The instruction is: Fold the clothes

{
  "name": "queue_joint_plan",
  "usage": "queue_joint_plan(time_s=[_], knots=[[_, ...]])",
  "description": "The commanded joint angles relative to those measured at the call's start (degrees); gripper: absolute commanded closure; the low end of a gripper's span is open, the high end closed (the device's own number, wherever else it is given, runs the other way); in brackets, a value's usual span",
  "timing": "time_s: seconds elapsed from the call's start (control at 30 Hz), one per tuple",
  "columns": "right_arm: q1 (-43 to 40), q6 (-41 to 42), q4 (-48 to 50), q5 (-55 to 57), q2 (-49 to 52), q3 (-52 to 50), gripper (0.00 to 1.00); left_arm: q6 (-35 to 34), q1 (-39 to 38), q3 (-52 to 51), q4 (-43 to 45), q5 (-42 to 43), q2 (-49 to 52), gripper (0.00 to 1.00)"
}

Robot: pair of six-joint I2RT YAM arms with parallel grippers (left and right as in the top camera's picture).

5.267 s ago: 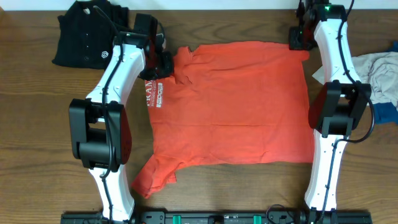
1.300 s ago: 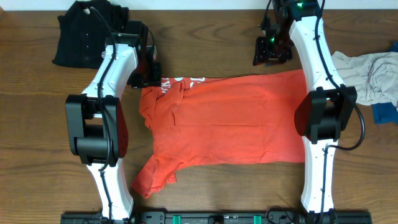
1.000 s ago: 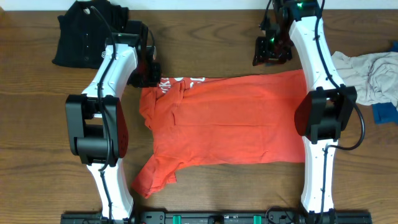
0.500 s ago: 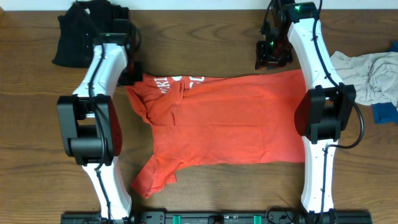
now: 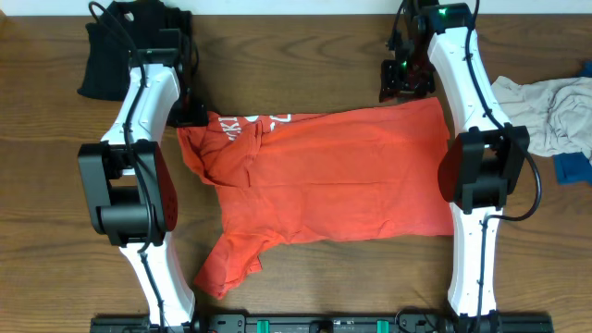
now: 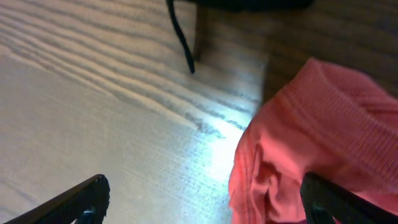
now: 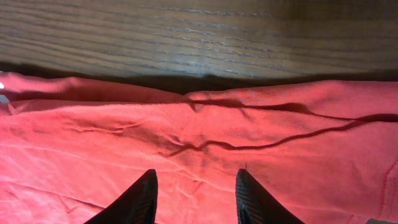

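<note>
Red-orange short-sleeved T-shirt [image 5: 342,176] of soft knit cloth lies spread at the centre of the brown wooden table [image 5: 55,203], with its long axis running left to right between the two arms. The far-left corner is turned over and bunched, so the white printed lettering [image 5: 252,122] faces up along the far edge. The left gripper [image 5: 190,113] stands at this corner with its jaws spread wide and nothing between them. In the left wrist view the T-shirt's ribbed edge [image 6: 336,106] lies beneath the right part of the gap, beside the right-hand finger. The right gripper [image 7: 198,199] hovers over the far edge toward the right end, jaws partly apart, with flat cloth below them and no fold pinched. Both grippers therefore sit on the far long edge, well apart. The loose near-left sleeve [image 5: 227,264] lies on the opposite side, and the left arm is the nearer one to it. A crumpled black buttoned shirt [image 5: 125,46] rests at far left. A pale grey garment [image 5: 546,106] and a blue piece [image 5: 573,166] rest at right.
</note>
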Motion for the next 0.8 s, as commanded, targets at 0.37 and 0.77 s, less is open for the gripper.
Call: queue_joint_plan(time_s=[0.37,0.77], knots=[[2.75,-0.07,1.60,-0.70,-1.29,-0.37,0.56,-3.39,-1.18,1.40,-17.92,28.48,-6.67,0.02],[3.04,-0.09,1.14,-0.66,-1.29,-0.37,0.54,-7.76,-3.23,-2.84,-19.45,28.26,-6.69,0.02]])
